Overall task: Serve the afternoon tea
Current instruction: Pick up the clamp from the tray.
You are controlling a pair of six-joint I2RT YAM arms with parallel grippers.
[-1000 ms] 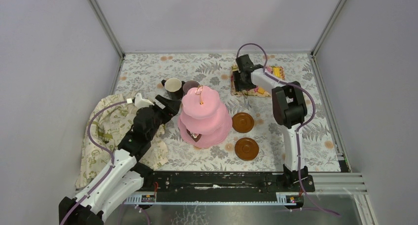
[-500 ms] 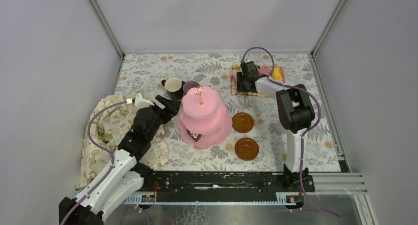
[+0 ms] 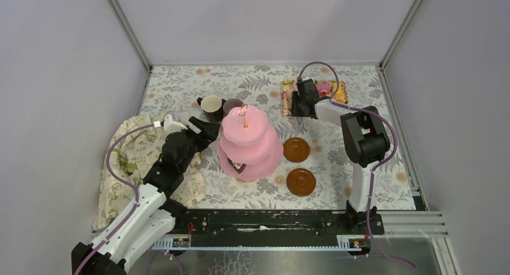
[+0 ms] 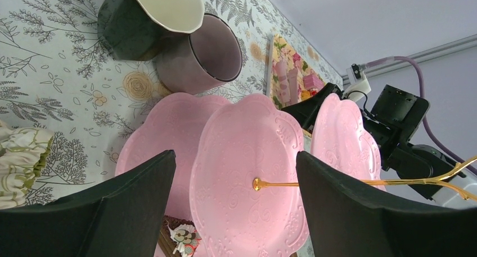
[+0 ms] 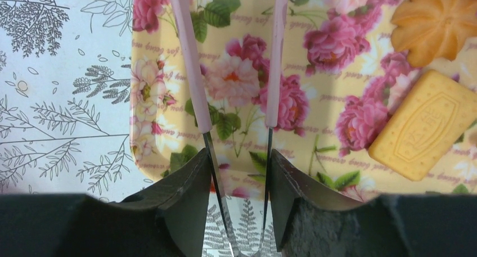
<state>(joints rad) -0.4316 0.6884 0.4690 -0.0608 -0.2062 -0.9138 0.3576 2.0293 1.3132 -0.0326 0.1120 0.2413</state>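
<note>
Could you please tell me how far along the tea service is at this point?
Done: one dark sweet sits on the cake stand's bottom tier. In hand: the right gripper holds pink tongs over the floral tray, where biscuits wait. Remaining: both mugs stand apart from the bare saucers; the left gripper is open and empty.

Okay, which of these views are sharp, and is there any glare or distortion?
Top external view: even, soft light, faint shadows, pink cake stand sharp. Left wrist view: wide-angle stretch across the stand's tiers; left end effector dark, featureless. Right wrist view: floral tray and rectangular biscuit crisp, no glare; right end effector underexposed, soft-edged beside the tongs.
</note>
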